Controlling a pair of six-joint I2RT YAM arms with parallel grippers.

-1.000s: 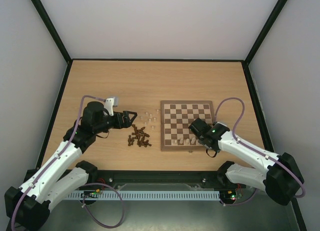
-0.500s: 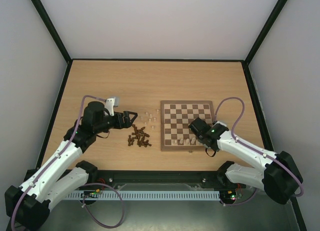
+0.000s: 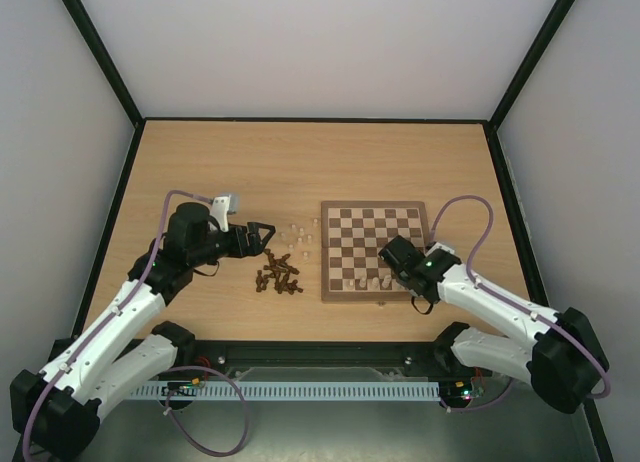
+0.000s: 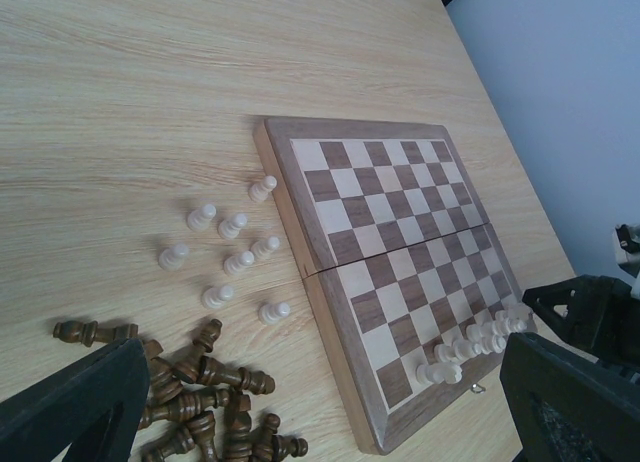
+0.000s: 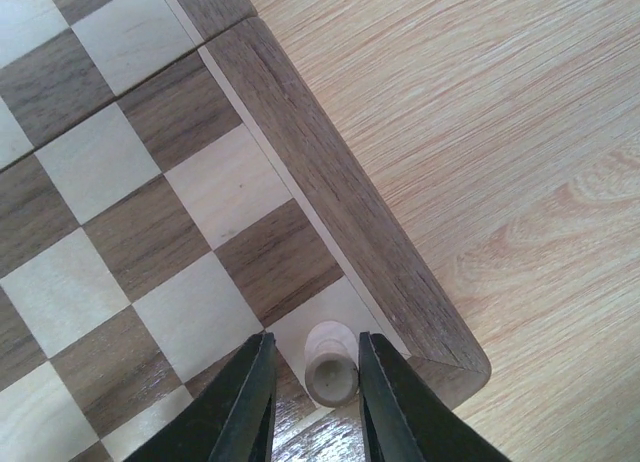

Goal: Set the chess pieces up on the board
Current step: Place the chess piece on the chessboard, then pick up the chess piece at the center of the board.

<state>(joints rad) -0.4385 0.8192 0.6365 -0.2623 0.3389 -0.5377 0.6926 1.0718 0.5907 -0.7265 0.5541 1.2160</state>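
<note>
Chessman (image 5: 331, 367) on board (image 5: 330, 192) corner square stands within right gripper (image 5: 314, 342).

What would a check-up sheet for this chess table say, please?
Surface: light wood-grain table.
Job's things: board lies open and flat; a few pale pieces stand along its near edge; loose pale pieces and a heap of dark pieces sit on the table beside it, on the left arm's side.
Clutter: nothing seen.
Grippers: left gripper open wide near the loose pieces; right gripper slightly open around one pale piece on a corner square.
Cables: a purple cable loops along each arm.
Surroundings: white walls, black frame.
</note>
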